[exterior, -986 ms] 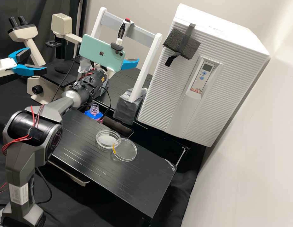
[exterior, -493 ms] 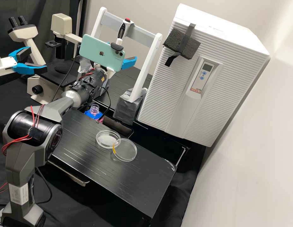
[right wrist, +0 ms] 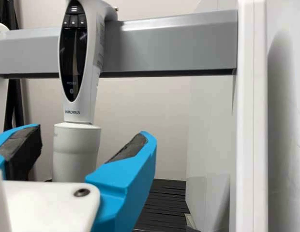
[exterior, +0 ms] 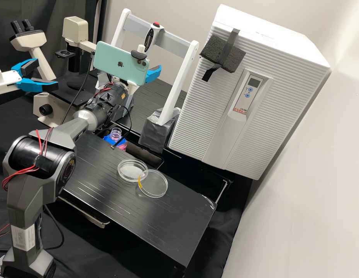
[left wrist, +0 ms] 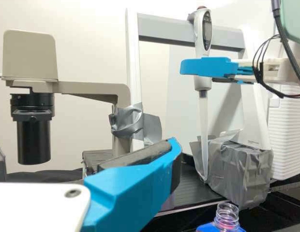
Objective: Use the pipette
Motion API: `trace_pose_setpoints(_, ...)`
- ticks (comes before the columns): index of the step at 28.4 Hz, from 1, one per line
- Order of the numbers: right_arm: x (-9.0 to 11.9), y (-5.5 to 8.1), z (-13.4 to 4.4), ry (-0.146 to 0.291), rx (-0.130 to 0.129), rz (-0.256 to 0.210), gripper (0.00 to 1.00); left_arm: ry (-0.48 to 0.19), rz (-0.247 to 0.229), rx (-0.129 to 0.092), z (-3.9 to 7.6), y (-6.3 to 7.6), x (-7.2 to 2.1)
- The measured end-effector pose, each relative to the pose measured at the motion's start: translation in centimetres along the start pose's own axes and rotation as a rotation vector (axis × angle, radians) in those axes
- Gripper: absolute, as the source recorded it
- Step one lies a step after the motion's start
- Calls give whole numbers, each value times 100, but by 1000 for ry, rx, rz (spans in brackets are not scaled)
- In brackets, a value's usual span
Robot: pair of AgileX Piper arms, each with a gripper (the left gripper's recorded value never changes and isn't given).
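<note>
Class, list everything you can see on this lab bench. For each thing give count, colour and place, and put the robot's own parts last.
pipette: one, white and grey, hanging upright from the stand's crossbar
stand: one, white uprights and grey crossbar, at the back of the bench
petri dishes: two, clear, side by side on the tray
tray: one, black, at the middle of the bench
bottle: one, clear with pink liquid, uncapped, behind the tray
microscope: one, beige, far left
ribbed machine: one, white, right of the stand
foam block: one, black, strapped to the machine
phone: one, mint green, mounted on the right arm
right gripper: blue fingers, open, either side of the pipette
left gripper: blue fingers, open, by the microscope
</note>
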Motion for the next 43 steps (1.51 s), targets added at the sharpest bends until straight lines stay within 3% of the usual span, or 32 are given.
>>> trace_pose_setpoints(5,0,-3,-2,0,-10,0,0,4,-10,-2,-13,-29,9)
trace_pose_setpoints(9,-2,-10,-7,-4,8,1,0,5,-15,-3,-19,-43,13)
trace_pose_setpoints(17,-2,-16,-13,-3,10,0,0,5,-15,-3,-19,-43,13)
trace_pose_setpoints(43,-43,10,-28,-3,-5,5,0,-9,-32,-12,19,-98,39)
